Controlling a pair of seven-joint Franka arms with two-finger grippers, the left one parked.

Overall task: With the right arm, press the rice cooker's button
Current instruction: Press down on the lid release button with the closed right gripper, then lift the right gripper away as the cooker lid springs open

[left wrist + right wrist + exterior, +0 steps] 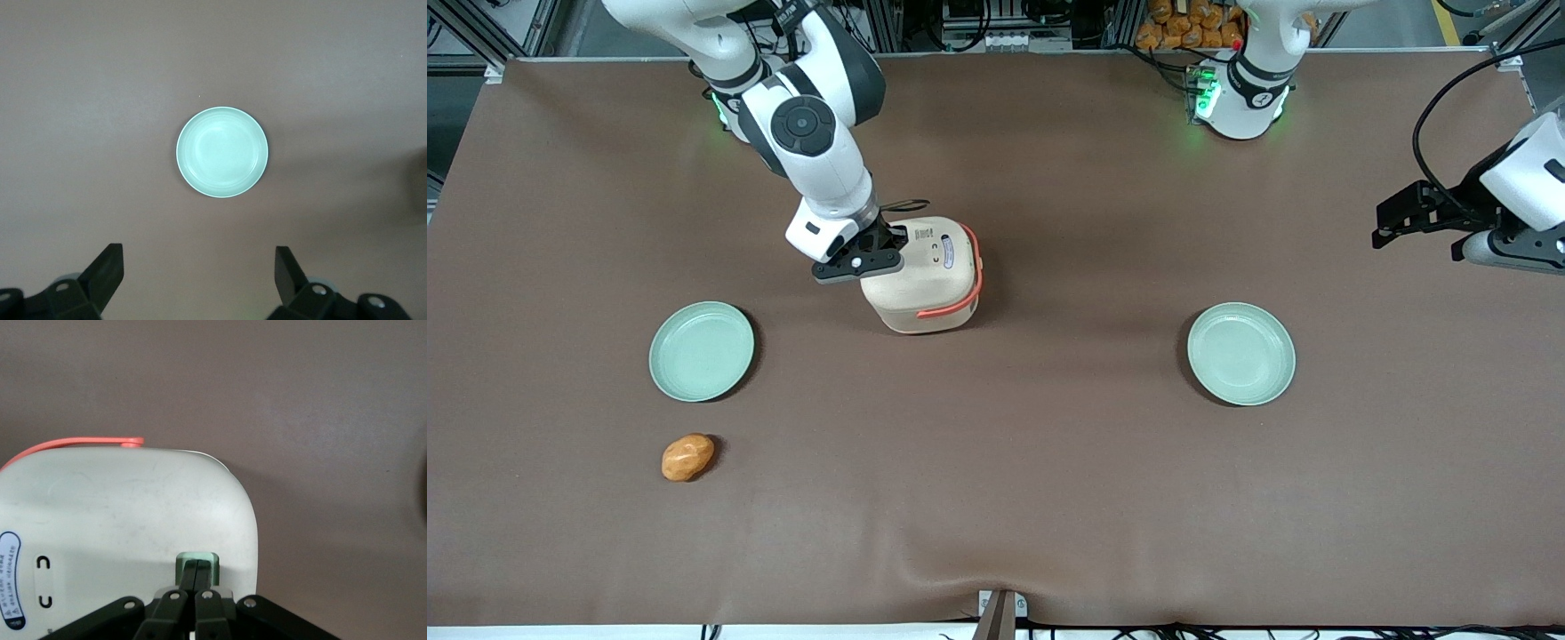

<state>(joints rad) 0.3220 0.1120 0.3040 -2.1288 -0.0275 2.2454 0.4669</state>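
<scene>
The cream rice cooker (pixel 925 277) with its orange-red handle band stands mid-table, lid down. The right arm (pixel 814 133) reaches down to it. Its black gripper (pixel 891 238) is shut, fingertips together, on the top of the cooker at the edge on the left in the front view. In the right wrist view the shut gripper (pixel 196 568) rests on a pale green square button (pixel 196 561) at the edge of the cream lid (pixel 127 513). The orange-red band (pixel 73 444) shows along the lid's edge.
Two pale green plates lie on the brown table, one (pixel 701 350) toward the working arm's end, one (pixel 1240 353) toward the parked arm's end, also in the left wrist view (pixel 222 152). An orange-brown bread roll (pixel 687 457) lies nearer the front camera than the first plate.
</scene>
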